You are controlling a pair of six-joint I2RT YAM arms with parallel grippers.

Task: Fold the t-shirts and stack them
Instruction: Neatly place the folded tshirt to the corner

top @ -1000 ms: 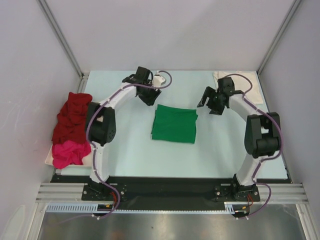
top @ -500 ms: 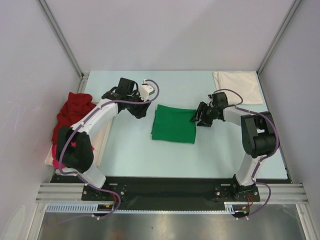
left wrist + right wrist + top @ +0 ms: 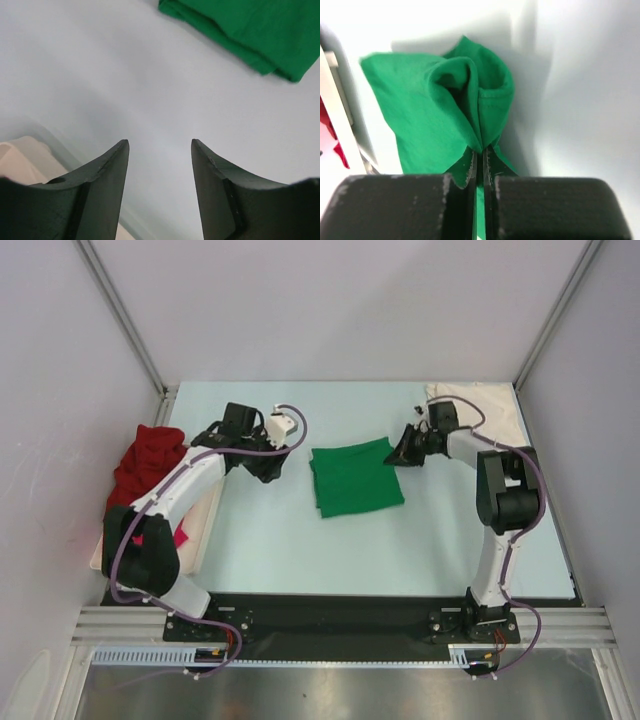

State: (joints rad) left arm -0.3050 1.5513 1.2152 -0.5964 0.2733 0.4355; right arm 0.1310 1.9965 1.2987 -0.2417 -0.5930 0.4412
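Note:
A folded bright green t-shirt (image 3: pixel 355 476) lies mid-table, turned a little askew. My right gripper (image 3: pixel 397 455) is shut on its far right corner, and the cloth (image 3: pixel 440 105) bunches up between the closed jaws (image 3: pixel 479 152). My left gripper (image 3: pixel 266 466) hovers left of the green shirt, open and holding nothing; its fingers (image 3: pixel 107 165) frame bare table, with the green shirt (image 3: pixel 250 30) at the upper right. A dark red t-shirt (image 3: pixel 145 462) and a magenta pink one (image 3: pixel 180 536) sit heaped at the left. A cream-white t-shirt (image 3: pixel 490 410) lies flat at the back right.
A shallow cream tray (image 3: pixel 200 520) at the left table edge carries the red and pink heap; its corner (image 3: pixel 20 160) shows in the left wrist view. Grey walls and metal posts close in the table on three sides.
My right gripper came down onto the green shirt's right corner, closed on it and pulled it back, skewing the shirt. My left arm swung left and toward the front, away from the back.

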